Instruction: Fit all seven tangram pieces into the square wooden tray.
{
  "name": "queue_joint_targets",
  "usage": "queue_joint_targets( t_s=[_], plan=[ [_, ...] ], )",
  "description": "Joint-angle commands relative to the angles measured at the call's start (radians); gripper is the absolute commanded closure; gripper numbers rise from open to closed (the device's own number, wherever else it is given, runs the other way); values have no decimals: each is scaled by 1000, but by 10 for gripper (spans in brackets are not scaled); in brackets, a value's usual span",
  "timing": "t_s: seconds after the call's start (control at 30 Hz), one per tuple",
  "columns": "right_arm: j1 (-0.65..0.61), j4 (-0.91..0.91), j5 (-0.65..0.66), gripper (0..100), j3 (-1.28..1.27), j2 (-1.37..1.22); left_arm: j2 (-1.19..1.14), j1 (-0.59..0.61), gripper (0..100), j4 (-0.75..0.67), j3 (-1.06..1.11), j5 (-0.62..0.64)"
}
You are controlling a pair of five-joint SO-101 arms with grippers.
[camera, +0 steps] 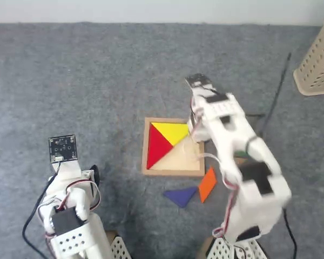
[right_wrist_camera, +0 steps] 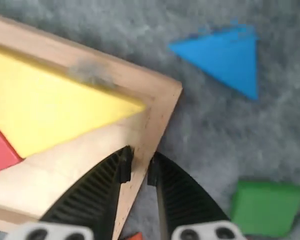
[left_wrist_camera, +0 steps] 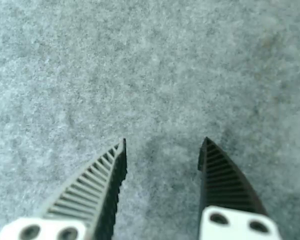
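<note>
Pinching the corner wall of the wooden tray, the right gripper had one finger inside the frame and the other outside on the carpet, the two nearly closed with the rim between them; that grip showed in the right wrist view, while in the high view the arm's white body hid the fingertips. Just ahead of the inner finger lay the yellow triangle, flat in the tray with its point toward that corner; the red triangle lay against it, farther from the fingers. Beyond the fingertips and outside the tray, the blue triangle sat on the carpet; the green square lay close beside the outer finger, also off the tray. From the high view came two more: the orange piece and the purple triangle, just beside each other on the carpet off the tray's near edge, back toward the right arm's base. Well apart from all of it, the left gripper hung spread wide over bare carpet, holding nothing.
</note>
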State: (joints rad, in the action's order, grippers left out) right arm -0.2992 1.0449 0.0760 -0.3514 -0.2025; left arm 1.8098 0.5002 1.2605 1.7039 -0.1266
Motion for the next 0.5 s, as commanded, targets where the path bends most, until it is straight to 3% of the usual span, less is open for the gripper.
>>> queue_joint_targets(
  t_s=[0.0,0.33,0.47],
  plan=[
    [45,-84,32,993,-166,265,12,0,775,3,-19,9],
    [94,-114,29,976,-235,308,12,0,775,3,-19,9],
    [82,-143,-106,995,-199,294,12,0,775,3,-19,9]
  ],
)
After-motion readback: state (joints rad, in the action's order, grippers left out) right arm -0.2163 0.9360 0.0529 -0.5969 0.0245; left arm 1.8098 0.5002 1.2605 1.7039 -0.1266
